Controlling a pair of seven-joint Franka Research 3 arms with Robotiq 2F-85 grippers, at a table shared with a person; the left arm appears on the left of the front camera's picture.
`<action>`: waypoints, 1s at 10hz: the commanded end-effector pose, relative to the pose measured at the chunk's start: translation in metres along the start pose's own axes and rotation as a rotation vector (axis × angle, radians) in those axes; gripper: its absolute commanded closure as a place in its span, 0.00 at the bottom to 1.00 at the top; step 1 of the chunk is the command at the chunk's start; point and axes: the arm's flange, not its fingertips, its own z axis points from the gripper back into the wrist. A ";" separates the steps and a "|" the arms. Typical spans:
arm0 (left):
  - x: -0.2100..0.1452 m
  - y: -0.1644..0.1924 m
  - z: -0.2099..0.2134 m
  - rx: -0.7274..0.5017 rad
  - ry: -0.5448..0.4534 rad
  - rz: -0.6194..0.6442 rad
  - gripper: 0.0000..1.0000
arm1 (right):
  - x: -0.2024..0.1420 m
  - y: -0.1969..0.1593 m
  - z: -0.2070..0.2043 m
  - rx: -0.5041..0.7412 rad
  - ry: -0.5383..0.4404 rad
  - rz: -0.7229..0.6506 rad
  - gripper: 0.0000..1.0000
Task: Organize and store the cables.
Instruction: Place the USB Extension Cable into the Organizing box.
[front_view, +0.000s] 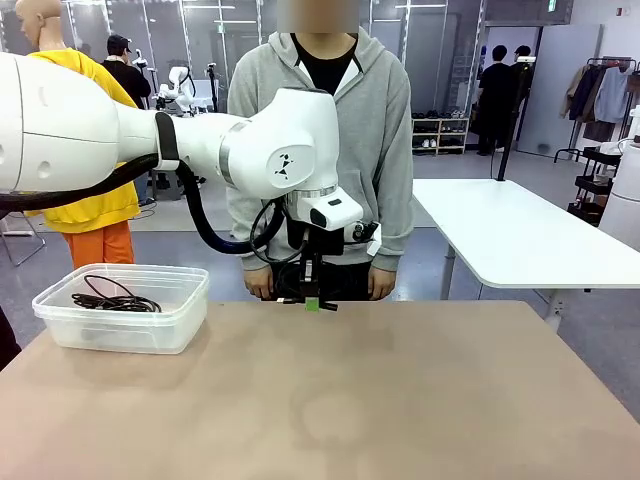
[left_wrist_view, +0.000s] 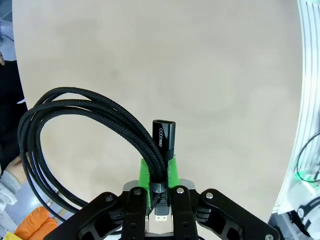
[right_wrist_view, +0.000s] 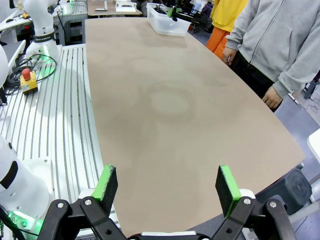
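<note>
My left gripper (front_view: 312, 303) hangs just above the far edge of the table, in front of the person, shut on a coiled black cable (left_wrist_view: 85, 130). In the left wrist view the coil loops out to the left of the green pads (left_wrist_view: 145, 172), and a black plug end (left_wrist_view: 165, 137) sticks up between them. Another black cable (front_view: 115, 300) lies inside the clear plastic box (front_view: 190, 300) at the table's far left. My right gripper (right_wrist_view: 167, 187) is open above the table's right end, with nothing between its fingers.
A person in a grey hoodie (front_view: 370, 150) stands at the far edge, hands low at the table rim. The tan tabletop (front_view: 350, 400) is bare from the middle to the right. A white table (front_view: 520, 240) stands behind on the right.
</note>
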 end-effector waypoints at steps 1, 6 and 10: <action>-0.002 -0.001 0.005 0.006 0.000 0.007 1.00 | 0.004 0.001 -0.001 -0.011 -0.005 0.005 0.00; -0.065 0.026 0.036 -0.062 -0.025 0.070 0.84 | 0.004 0.001 -0.001 -0.011 -0.005 0.005 0.00; -0.187 0.043 0.048 -0.078 -0.069 0.044 0.84 | 0.004 0.001 -0.001 -0.011 -0.005 0.005 0.00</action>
